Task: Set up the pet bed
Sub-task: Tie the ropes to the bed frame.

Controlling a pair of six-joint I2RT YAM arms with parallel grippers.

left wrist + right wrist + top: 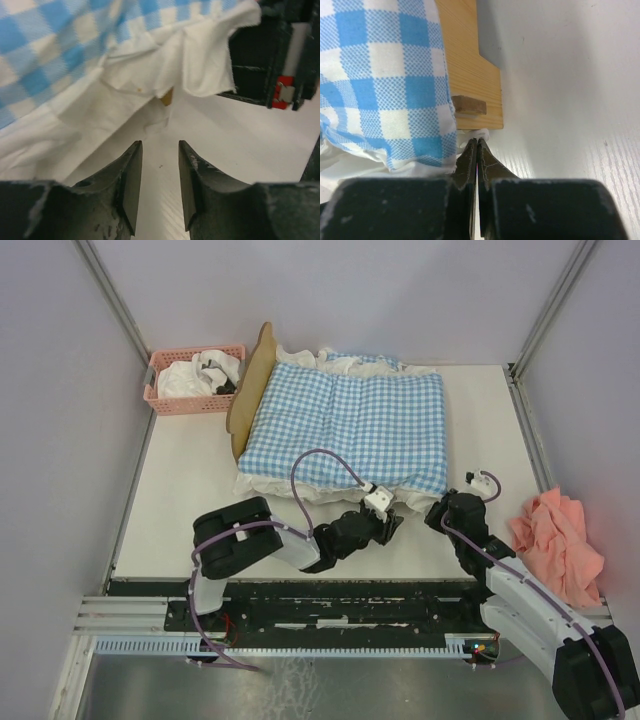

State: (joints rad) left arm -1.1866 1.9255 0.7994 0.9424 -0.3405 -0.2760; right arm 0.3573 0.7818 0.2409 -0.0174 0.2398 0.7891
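1. Top external: found bed (250, 392) at the far middle of the table (180, 510), headboard upright on the left, just beside basket (158, 400) of white cloths.
2. Saw gingham bedding (350, 425) spread over the frame, white frill (300, 485) spilling past the near edge.
3. Noted pink cloth (555, 540) crumpled at the table's right edge, well apart from bed.
4. Left wrist: caught left gripper (160, 146) with fingers parted to a narrow gap, holding nothing, low over the table just short of the frill.
5. Right wrist: caught right gripper (477, 142) with fingers pressed together, tips at a scrap of frill beneath bed's wooden corner; could not tell whether fabric was pinched.
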